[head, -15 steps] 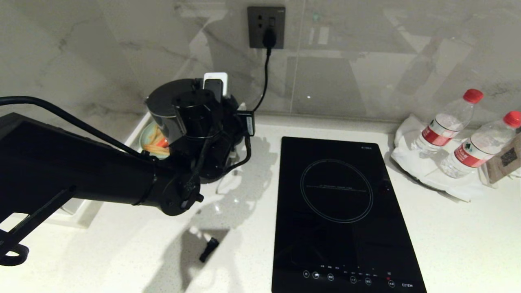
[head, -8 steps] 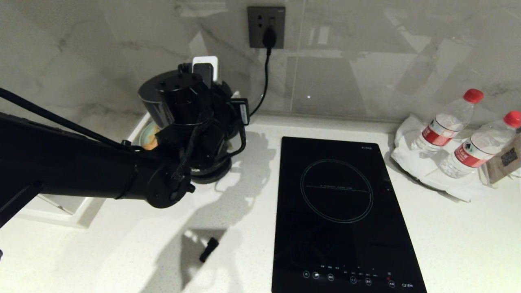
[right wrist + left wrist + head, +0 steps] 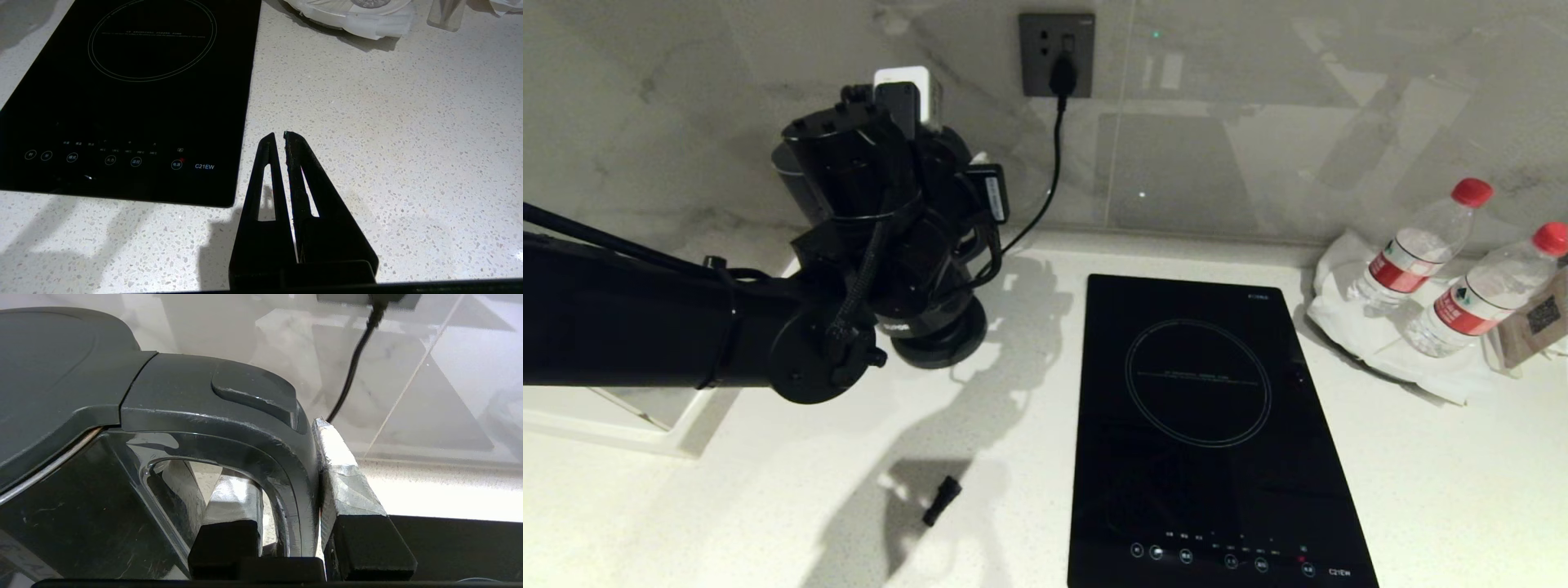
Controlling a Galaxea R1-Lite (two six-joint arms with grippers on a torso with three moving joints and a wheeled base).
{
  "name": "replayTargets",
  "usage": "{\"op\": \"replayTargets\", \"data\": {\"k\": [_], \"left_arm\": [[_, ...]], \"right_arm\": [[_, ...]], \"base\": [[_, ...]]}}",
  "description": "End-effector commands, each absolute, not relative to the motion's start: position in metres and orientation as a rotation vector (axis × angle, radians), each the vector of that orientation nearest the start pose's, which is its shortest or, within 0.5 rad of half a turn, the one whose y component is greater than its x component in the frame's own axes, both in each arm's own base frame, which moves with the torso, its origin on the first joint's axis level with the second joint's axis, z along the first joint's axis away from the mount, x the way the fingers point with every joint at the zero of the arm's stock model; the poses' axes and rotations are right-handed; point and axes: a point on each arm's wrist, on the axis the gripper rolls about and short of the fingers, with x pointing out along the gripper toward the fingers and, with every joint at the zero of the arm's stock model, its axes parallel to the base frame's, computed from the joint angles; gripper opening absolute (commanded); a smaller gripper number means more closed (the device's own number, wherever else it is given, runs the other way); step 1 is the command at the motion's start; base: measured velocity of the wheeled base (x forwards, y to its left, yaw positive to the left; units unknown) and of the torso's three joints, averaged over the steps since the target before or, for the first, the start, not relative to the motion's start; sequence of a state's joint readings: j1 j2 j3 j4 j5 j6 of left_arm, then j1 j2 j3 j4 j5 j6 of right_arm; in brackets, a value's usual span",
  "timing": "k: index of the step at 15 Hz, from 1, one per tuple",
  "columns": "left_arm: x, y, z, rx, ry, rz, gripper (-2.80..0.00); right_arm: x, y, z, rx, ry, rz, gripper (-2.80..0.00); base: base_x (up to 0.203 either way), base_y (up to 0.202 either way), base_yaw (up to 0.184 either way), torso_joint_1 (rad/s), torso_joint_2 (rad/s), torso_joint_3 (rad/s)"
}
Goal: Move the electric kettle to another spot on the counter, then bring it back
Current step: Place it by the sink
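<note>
Left end effector (image 3: 286,506) is clamping the loop handle of the electric kettle (image 3: 73,428): one taped finger (image 3: 233,498) is sitting inside the loop, the other is pressing the handle's outer face. In the head view the left arm is reaching in from the left edge, and its wrist is covering most of the kettle (image 3: 792,175), which is showing only as a dark rim at the far left of the table (image 3: 1421,457), close to the marble wall. The kettle is hanging clear above its round black base disc (image 3: 943,339). A black cord (image 3: 1049,180) is running from the wall socket (image 3: 1056,53) down toward the base. The black induction hob (image 3: 1209,425) is lying flat at centre-right, well apart from the kettle. Two water bottles with red caps (image 3: 1417,245) are leaning on white wrapping at the far right. A small black part (image 3: 941,500) is lying on the table near the front, left of the hob. Right end effector (image 3: 282,141) is hanging over the bare table just right of the hob's near corner, its fingers together and gripping nothing.
</note>
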State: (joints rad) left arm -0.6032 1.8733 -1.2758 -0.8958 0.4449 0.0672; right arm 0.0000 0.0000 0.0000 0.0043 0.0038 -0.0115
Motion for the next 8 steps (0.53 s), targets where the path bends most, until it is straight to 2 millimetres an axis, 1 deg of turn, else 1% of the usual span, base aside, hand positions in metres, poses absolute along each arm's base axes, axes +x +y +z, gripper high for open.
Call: {"op": "replayTargets", "data": {"k": [1, 3, 7, 8], "left_arm": [[0.300, -0.194, 0.294, -0.101, -0.292, -0.144, -2.80], [0.287, -0.186, 0.296, -0.083, -0.262, -0.146, -2.80], [0.253, -0.163, 0.289, -0.048, -0.201, -0.151, -2.80], [0.245, -0.158, 0.285, -0.035, -0.181, -0.152, -2.80]], "right_arm": [[-0.023, 0.000, 0.075, -0.012, 0.005, 0.005, -2.80], [-0.023, 0.000, 0.075, -0.012, 0.005, 0.005, -2.80], [-0.023, 0.000, 0.075, -0.012, 0.005, 0.005, -2.80], [-0.023, 0.000, 0.075, -0.012, 0.005, 0.005, -2.80]], "base": [[0.000, 0.000, 0.000, 0.000, 0.00, 0.000], [0.000, 0.000, 0.000, 0.000, 0.00, 0.000], [0.000, 0.000, 0.000, 0.000, 0.00, 0.000], [0.000, 0.000, 0.000, 0.000, 0.00, 0.000]]}}
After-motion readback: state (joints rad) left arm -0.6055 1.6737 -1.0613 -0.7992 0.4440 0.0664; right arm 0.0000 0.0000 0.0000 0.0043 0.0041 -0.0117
